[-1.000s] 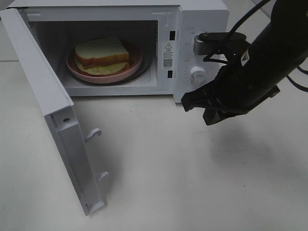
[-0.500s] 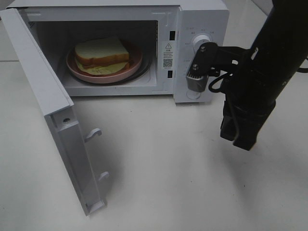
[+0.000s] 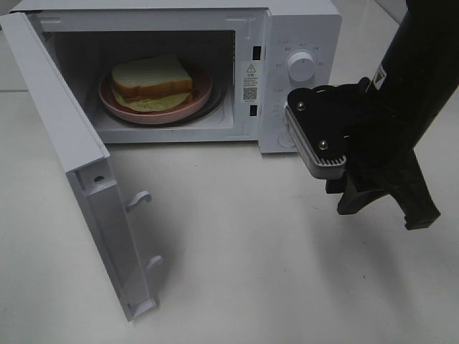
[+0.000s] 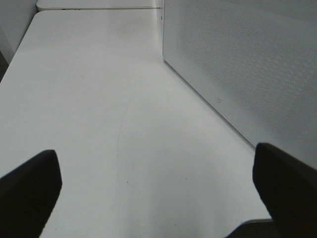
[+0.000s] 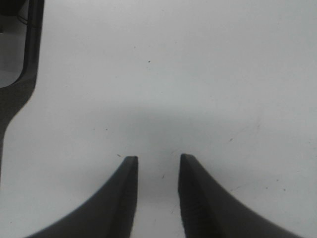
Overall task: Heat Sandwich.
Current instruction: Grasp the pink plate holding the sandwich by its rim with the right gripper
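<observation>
White tabletop (image 3: 237,287) is spreading bare in front of the microwave (image 3: 301,29), whose door (image 3: 64,136) is hanging wide toward the left, and the sandwich (image 3: 152,77) is sitting on its pink plate (image 3: 203,95) inside the cavity, back from the sill. Right gripper (image 3: 386,215) is hanging fingers-down in front of the control panel, below the upper dial (image 3: 301,66), its jaws standing parted with nothing between them. Left gripper (image 4: 156,173) is showing only in its own wrist view, spread wide over bare table beside a perforated white panel (image 4: 247,64); whether that is the door or the oven's side I cannot tell. Judging by this, the door is waiting to be shut before any dial is turned: pushing on its outer face near the free edge, where the latch hooks (image 3: 140,199) are sticking out, should be swinging it round without shoving the oven. Room is lying open along the door's arc, though the right arm is crowding the panel and should be minding the dial
</observation>
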Available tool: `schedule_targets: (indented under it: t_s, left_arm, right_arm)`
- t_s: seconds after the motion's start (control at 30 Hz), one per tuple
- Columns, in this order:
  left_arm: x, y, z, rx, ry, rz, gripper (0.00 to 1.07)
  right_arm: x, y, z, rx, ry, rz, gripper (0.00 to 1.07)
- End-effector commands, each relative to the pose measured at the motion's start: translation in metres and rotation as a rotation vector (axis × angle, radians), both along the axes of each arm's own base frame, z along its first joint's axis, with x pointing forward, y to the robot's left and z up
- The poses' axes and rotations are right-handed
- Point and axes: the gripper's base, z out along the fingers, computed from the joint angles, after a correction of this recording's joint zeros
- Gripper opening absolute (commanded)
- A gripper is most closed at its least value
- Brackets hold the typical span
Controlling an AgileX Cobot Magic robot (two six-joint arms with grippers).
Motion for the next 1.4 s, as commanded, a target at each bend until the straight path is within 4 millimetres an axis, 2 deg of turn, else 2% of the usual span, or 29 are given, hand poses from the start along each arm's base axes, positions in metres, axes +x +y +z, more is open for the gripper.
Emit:
schedule_targets:
  t_s: [0.03,0.1,0.13,0.17,0.27,0.47,0.63,0.73,0.87,1.13,1.2,1.4]
  left_arm:
    - [-0.002,-0.001,0.0,-0.008,-0.019,-0.001,0.98]
    - [-0.002,-0.001,0.0,-0.008,-0.019,-0.001,0.98]
    - [-0.002,-0.001,0.0,-0.008,-0.019,-0.001,0.98]
    - [-0.002,-0.001,0.0,-0.008,-0.019,-0.001,0.98]
    - [-0.002,-0.001,0.0,-0.008,-0.019,-0.001,0.98]
    - [-0.002,-0.001,0.0,-0.008,-0.019,-0.001,0.98]
    - [-0.002,-0.001,0.0,-0.008,-0.019,-0.001,0.98]
    - [-0.002,-0.001,0.0,-0.008,-0.019,-0.001,0.98]
    - [-0.002,-0.001,0.0,-0.008,-0.019,-0.001,0.98]
    - [-0.002,-0.001,0.0,-0.008,-0.019,-0.001,0.98]
    - [-0.002,-0.001,0.0,-0.008,-0.019,-0.001,0.98]
    - [-0.002,-0.001,0.0,-0.008,-0.019,-0.001,0.98]
  right_arm:
    - [0.002,-0.001,0.004,0.009,-0.034,0.017,0.52]
    - [0.003,-0.001,0.004,0.016,-0.042,0.001,0.68]
    - [0.003,0.0,0.004,0.029,-0.043,-0.042,0.82]
    - [0.003,0.0,0.004,0.029,-0.043,-0.042,0.82]
    - [0.005,0.001,0.005,0.044,-0.058,-0.084,0.98]
    - [0.007,0.002,0.005,0.038,-0.091,-0.071,0.97]
    - [0.014,0.012,0.01,0.025,-0.205,0.016,0.95]
    - [0.021,0.022,0.018,0.048,-0.301,0.09,0.95]
    - [0.027,0.029,0.021,0.052,-0.333,0.133,0.94]
    - [0.042,0.056,0.017,0.067,-0.36,0.205,0.93]
    - [0.048,0.068,0.016,0.079,-0.378,0.228,0.92]
    - [0.065,0.083,0.012,0.092,-0.405,0.254,0.92]
